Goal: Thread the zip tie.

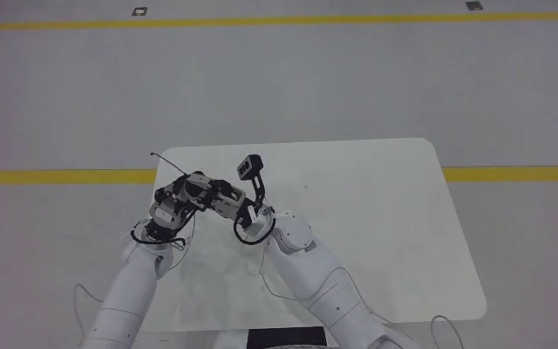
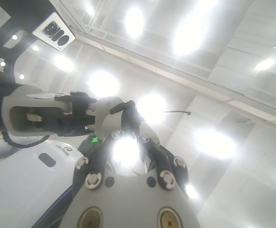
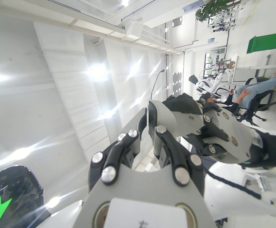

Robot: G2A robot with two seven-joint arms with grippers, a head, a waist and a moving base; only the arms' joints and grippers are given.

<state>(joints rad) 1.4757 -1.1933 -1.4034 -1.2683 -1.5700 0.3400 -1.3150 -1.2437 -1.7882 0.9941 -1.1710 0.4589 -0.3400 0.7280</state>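
Tie (image 2: 175,111) up over table's (image 1: 392,218) left side, head end free, pointing far-left. My right gripper (image 3: 147,112) is pinched onto it. Left gripper (image 2: 132,122) is closed alongside; glare hides its contents. Light, springy, slick strap, I judge; best pinched near the tail.

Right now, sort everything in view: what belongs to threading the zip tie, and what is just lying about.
For the job:
- zip tie
- left gripper
- right gripper
- white table beneath them

Just about:
- green container
- plant
- yellow floor line
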